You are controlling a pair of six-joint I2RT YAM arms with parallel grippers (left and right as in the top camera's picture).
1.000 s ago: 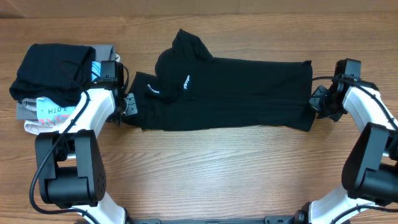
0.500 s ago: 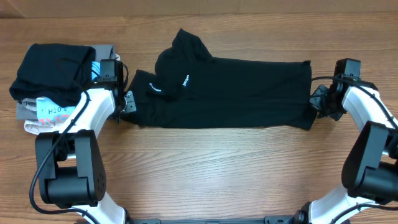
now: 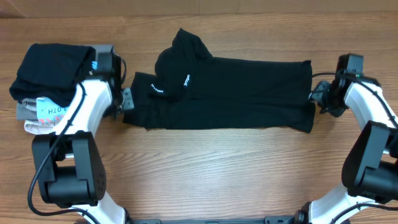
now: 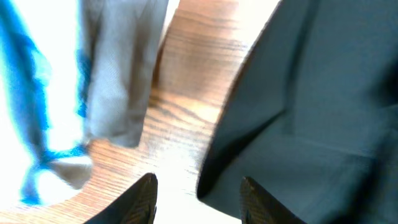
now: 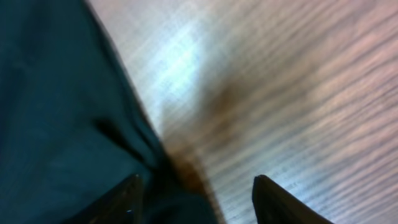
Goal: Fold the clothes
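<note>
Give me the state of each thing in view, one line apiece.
black T-shirt: folded into a long band, lying flat on the table, one sleeve sticking out at the top.
left gripper: open, holding nothing, at the shirt's left end.
right gripper: open, holding nothing, at the shirt's right end.
pile of garments: folded, stacked at the left end.

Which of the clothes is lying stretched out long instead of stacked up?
The black T-shirt in the middle of the table. It lies spread out long, while the other clothes sit folded in a pile at the table's left side.
</note>
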